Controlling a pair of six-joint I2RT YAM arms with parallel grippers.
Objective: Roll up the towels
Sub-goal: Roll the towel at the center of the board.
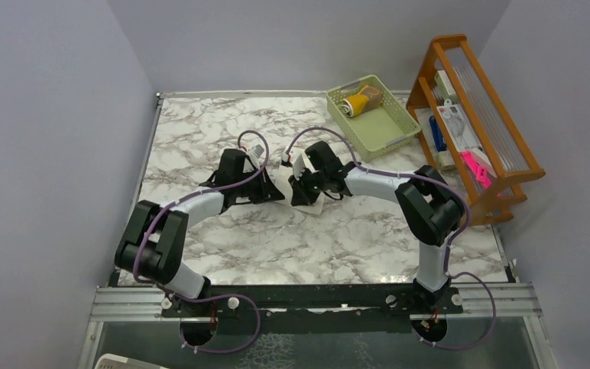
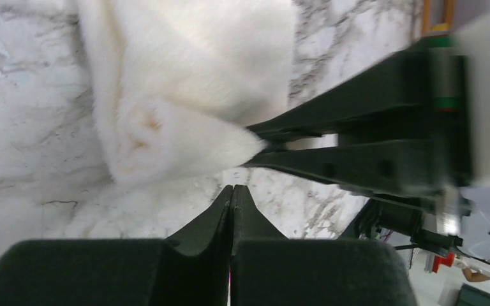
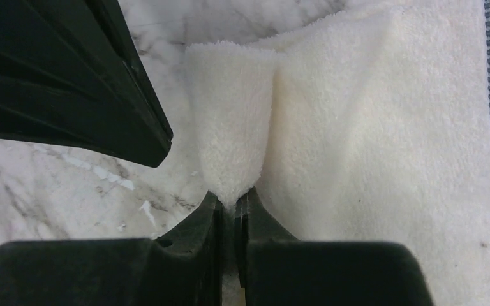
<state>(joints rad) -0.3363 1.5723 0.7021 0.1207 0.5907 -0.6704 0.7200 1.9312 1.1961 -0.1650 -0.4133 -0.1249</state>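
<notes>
Cream-white towel [image 3: 370, 140] edge pinched by right end effector [image 3: 233, 201].

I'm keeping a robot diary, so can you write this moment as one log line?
task: roll towels | right tool: shut on white towel fold | left tool: shut, empty, near towel

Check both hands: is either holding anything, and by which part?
Right hand pinches the cream-white towel by a raised fold at its edge. Left hand is shut on nothing.
</notes>
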